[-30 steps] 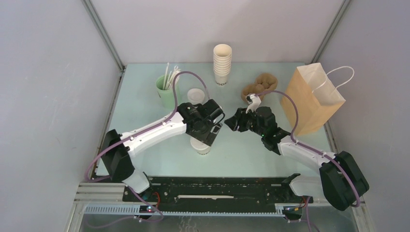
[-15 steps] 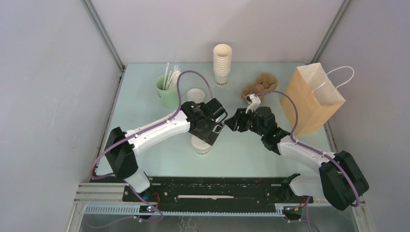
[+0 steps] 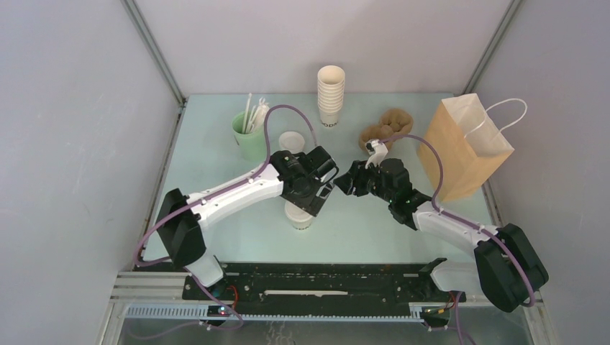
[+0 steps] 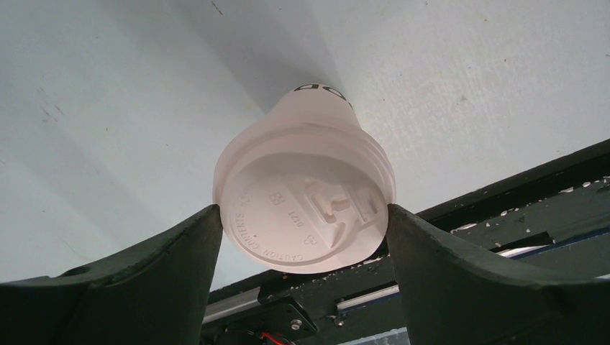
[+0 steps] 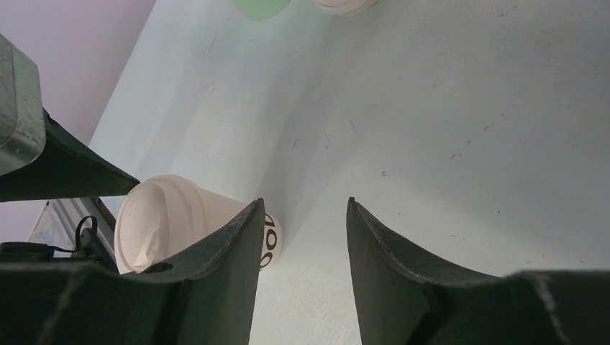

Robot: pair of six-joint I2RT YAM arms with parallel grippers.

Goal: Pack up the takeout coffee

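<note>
Top view: the takeout coffee [image 3: 299, 218], a white lidded cup, stands upright on the pale tabletop [image 3: 360, 230] at about 7 o'clock from the tabletop's centre, near the black rail [image 3: 316, 284] and partly hidden under the left arm's wrist. Left wrist view: the left fingers [image 4: 144, 280] are spread wide and straddle the lid, one tip at 9 o'clock of its rim and one at 3 o'clock. Both tips lie right at the rim, and whether they press on it cannot be told. Dark lettering shows on the cup's side at 12 o'clock of the lid. Right wrist view: the right fingers [image 5: 216, 280] stand partly apart with only bare tabletop between them and hold nothing. The cup appears at 8 o'clock in this view, partly behind one finger. In the top view these fingers hover at 2 o'clock of the cup, apart from it. Around the tabletop: a stack of lidless cups [image 3: 331, 93] at 12 o'clock, a mint-green cup with straws [image 3: 248, 138] at 10 o'clock, a loose lid [image 3: 291, 141] just beside it, and a brown paper bag [image 3: 464, 147] upright at 3 o'clock.
</note>
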